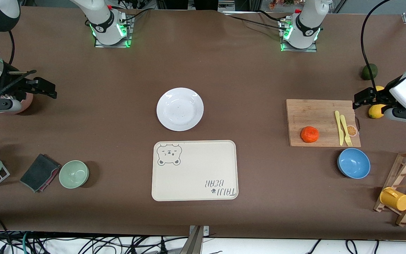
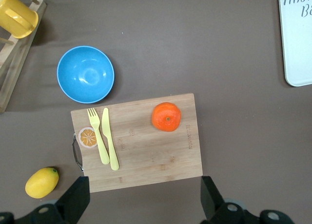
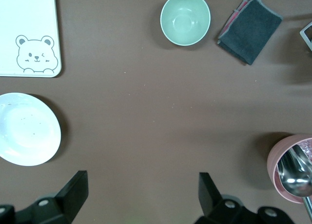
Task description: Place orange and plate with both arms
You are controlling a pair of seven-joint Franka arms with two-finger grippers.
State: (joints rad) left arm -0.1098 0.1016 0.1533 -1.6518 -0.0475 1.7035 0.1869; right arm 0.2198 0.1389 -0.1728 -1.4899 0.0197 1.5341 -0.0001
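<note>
The orange [image 1: 309,134] sits on a wooden cutting board [image 1: 315,116] toward the left arm's end of the table; it also shows in the left wrist view [image 2: 166,116]. The white plate [image 1: 180,109] lies empty at the table's middle, just farther from the front camera than the cream bear tray [image 1: 195,170]; it also shows in the right wrist view [image 3: 27,129]. My left gripper [image 1: 361,98] [image 2: 144,190] is open and empty, up beside the board's end, over a lemon. My right gripper [image 1: 49,90] [image 3: 141,177] is open and empty, over bare table at the right arm's end.
A yellow fork and knife [image 1: 342,128] lie on the board. A blue bowl [image 1: 354,163], a lemon [image 1: 375,112], a dark green fruit [image 1: 369,71] and a mug rack [image 1: 400,190] surround it. A green bowl [image 1: 74,173], grey cloth [image 1: 39,173] and pink cup [image 3: 287,173] lie near the right gripper.
</note>
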